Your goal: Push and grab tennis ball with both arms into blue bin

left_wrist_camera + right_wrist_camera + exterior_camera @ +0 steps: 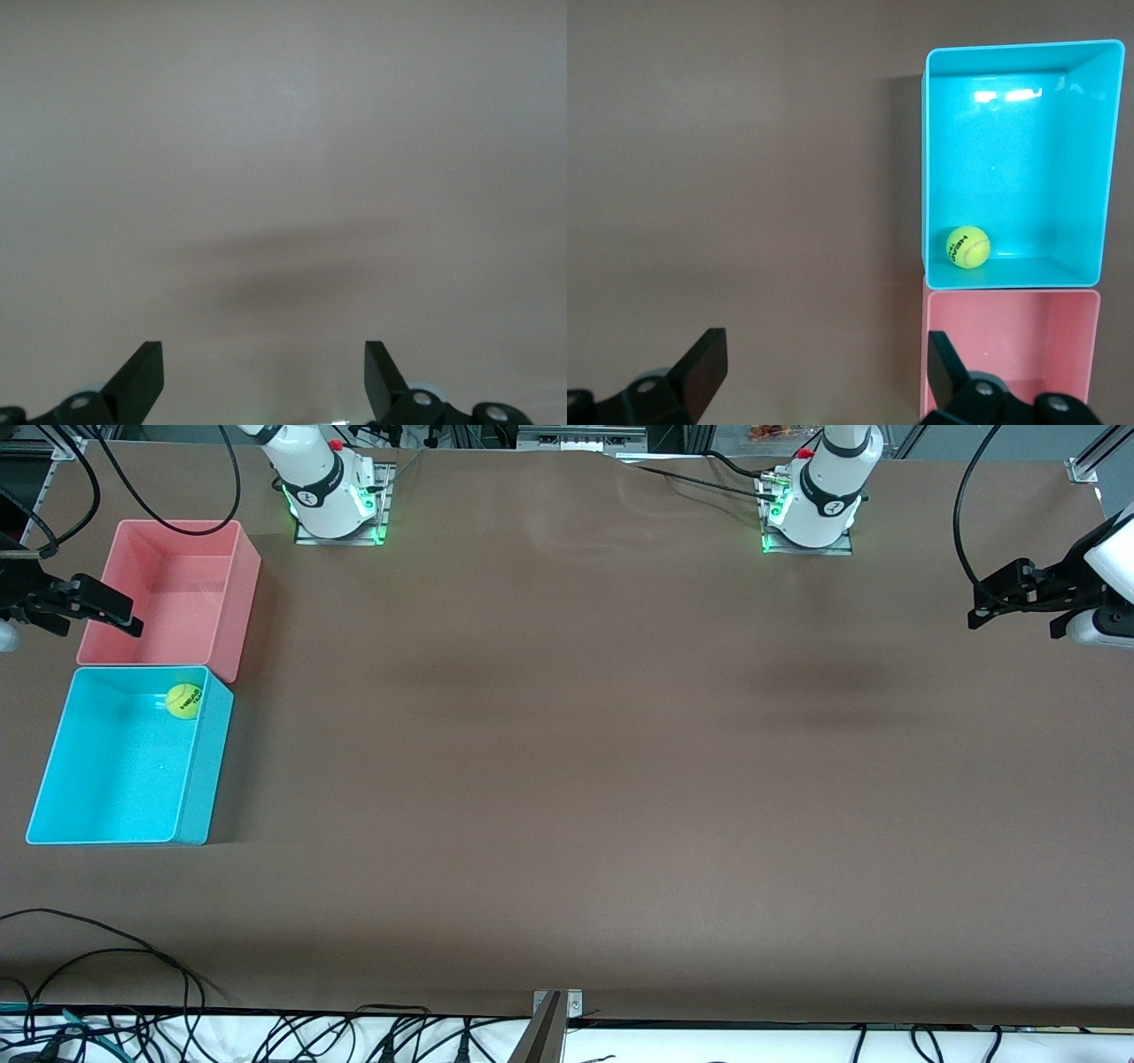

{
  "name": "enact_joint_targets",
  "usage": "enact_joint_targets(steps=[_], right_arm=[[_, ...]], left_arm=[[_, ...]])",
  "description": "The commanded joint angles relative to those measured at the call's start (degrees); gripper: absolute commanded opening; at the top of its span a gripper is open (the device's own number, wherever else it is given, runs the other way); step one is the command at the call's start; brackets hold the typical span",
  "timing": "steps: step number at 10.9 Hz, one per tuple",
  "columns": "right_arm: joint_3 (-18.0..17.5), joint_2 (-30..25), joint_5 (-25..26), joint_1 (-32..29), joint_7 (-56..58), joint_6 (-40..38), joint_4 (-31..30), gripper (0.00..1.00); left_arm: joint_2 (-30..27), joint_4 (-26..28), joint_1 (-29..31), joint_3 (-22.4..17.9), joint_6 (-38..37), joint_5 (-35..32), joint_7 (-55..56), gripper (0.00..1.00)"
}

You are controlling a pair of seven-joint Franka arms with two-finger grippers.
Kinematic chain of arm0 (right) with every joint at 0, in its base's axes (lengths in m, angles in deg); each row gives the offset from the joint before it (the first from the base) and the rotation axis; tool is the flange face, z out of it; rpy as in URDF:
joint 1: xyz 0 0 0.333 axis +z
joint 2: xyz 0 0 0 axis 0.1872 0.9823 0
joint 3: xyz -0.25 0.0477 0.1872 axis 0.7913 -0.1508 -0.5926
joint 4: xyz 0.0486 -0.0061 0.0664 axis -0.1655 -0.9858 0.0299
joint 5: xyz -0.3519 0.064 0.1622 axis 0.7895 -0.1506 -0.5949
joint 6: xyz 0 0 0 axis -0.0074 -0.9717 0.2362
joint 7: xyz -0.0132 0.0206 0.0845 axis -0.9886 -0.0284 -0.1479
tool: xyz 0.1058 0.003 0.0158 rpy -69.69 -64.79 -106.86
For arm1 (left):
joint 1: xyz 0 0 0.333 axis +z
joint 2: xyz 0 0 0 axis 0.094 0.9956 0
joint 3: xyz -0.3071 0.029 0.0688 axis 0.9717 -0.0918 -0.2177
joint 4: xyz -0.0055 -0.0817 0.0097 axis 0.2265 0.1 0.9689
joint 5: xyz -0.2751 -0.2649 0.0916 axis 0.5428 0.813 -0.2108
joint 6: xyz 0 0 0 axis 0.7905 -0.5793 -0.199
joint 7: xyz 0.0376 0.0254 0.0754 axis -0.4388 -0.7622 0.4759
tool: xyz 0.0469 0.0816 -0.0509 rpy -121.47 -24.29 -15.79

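- The wide, flat table covered in a matte brown sheet (567, 779) carried everything; faint soft shadows lay across its middle.
- A rectangular pink plastic bin (244, 602) stood on it at about ten o'clock from the table's middle, toward the right arm's end.
- A rectangular cyan-blue plastic bin (199, 779) stood at about nine o'clock, touching the pink bin's short wall and nearer the front camera than it.
- Two metal base plates with green-lit white robot bases stood along the twelve o'clock edge, one (337, 509) at eleven o'clock, the other (808, 518) at one o'clock.
- Thin black cables (133, 948) trailed over the seven o'clock corner.
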Motion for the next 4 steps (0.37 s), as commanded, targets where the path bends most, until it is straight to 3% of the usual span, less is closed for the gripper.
enact_joint_targets(steps=[1,4], right_arm=[[-0.5,0.4,1.3,0.2,-0.9,-1.2,1.8,1.0],[-0.5,0.4,1.9,0.2,-0.9,-1.2,1.9,1.0]], left_arm=[[-3.9,5.2,0.1,1.2,3.0,0.3,0.5,1.0],[-3.7,4.5,0.3,1.0,2.8,0.4,0.6,1.0]])
